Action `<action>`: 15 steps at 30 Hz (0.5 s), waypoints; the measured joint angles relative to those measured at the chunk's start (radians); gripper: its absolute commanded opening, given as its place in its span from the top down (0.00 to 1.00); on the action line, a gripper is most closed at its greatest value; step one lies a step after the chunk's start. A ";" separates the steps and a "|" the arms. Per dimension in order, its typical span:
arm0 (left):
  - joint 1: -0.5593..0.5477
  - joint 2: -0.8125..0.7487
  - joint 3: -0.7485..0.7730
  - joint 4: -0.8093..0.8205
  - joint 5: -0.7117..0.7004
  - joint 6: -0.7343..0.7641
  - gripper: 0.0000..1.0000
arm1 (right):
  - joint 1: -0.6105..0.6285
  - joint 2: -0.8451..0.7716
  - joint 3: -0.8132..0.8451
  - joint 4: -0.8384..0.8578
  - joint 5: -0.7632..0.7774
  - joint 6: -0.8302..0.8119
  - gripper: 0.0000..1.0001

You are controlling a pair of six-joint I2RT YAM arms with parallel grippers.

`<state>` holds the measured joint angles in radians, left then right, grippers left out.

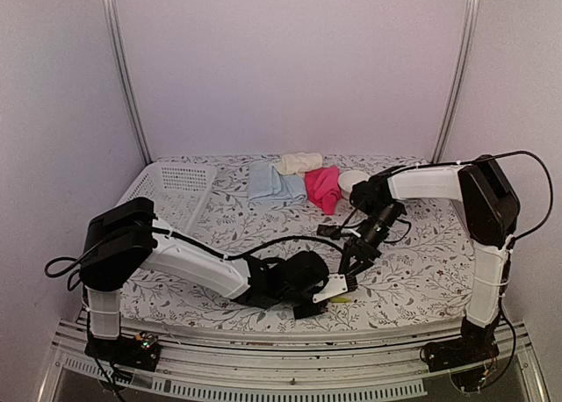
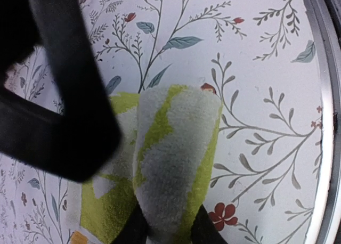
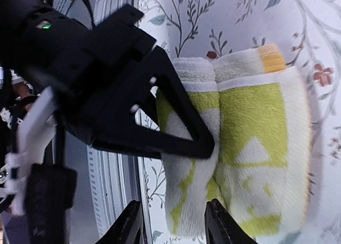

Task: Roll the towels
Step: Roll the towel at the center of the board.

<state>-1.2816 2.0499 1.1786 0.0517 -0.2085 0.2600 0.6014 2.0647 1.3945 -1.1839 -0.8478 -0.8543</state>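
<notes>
1. left gripper (image 2: pixel 168 232) – jaws drawn in on the turned-over edge of the yellow-green towel (image 2: pixel 176 143). The cloth narrows where it passes between the two fingers, so this reads as a pinch on the roll
2. right gripper (image 3: pixel 173 225) – just beside the left gripper and crowding it. Its jaws stand apart and straddle one end of the same roll, with a gap showing between one finger and the cloth. It has hold of nothing
3. yellow-green towel, position – directly under and between both grippers, on the floral table covering (image 1: pixel 421 262). One side is turned over into a thick roll at the fingers, and the rest lies flat just beyond that roll
4. step in hand (judged) – rolling the first towel. The roll is begun but not finished, since much flat cloth remains
5. next move (judged) – calls for the pinched roll to be turned on over the flat part, with the right gripper steadying the other end so the roll runs even. The two sets of fingers sit very close and need room to clear each other
6. hot pink towel (image 1: pixel 322 187), light blue towel (image 1: pixel 272 184), cream towel (image 1: pixel 299 162) – well apart from both grippers, clustered beyond them and lying loose
7. white basket (image 1: pixel 171 187) – well apart, beyond the left gripper on its outer side
</notes>
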 measured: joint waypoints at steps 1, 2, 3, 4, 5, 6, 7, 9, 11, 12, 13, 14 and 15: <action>0.008 -0.004 0.004 -0.017 0.022 -0.008 0.80 | -0.017 -0.042 -0.005 0.002 0.002 0.000 0.59; 0.017 -0.006 0.013 -0.040 0.047 -0.017 0.80 | -0.039 -0.097 -0.014 0.008 0.002 0.001 0.59; 0.025 -0.008 0.023 -0.063 0.074 -0.026 0.80 | -0.056 -0.140 -0.024 0.017 0.002 0.001 0.59; 0.032 -0.008 0.035 -0.086 0.095 -0.034 0.80 | -0.076 -0.197 -0.040 0.033 0.002 0.002 0.60; 0.040 -0.007 0.050 -0.115 0.122 -0.043 0.80 | -0.095 -0.250 -0.056 0.053 0.002 0.004 0.61; 0.049 -0.006 0.068 -0.148 0.153 -0.053 0.80 | -0.114 -0.302 -0.078 0.077 0.004 0.005 0.62; 0.056 -0.004 0.082 -0.174 0.179 -0.060 0.80 | -0.130 -0.354 -0.104 0.102 0.008 0.009 0.62; 0.075 0.013 0.126 -0.231 0.243 -0.080 0.80 | -0.153 -0.465 -0.172 0.173 0.027 0.020 0.63; 0.097 0.039 0.180 -0.285 0.315 -0.101 0.80 | -0.158 -0.574 -0.256 0.251 0.047 0.026 0.66; 0.109 0.055 0.209 -0.311 0.356 -0.115 0.80 | -0.156 -0.616 -0.292 0.279 0.056 0.024 0.67; 0.123 0.072 0.238 -0.335 0.398 -0.126 0.80 | -0.151 -0.666 -0.337 0.316 0.068 0.023 0.67; 0.134 0.085 0.261 -0.353 0.431 -0.136 0.80 | -0.145 -0.713 -0.380 0.346 0.084 0.019 0.67; 0.150 0.102 0.289 -0.376 0.477 -0.149 0.80 | -0.133 -0.755 -0.419 0.372 0.102 0.015 0.67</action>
<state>-1.1316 2.1521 1.4677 -0.3241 0.2687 0.1108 0.4683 1.3098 0.9752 -0.8120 -0.7460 -0.8394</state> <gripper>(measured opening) 0.206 0.332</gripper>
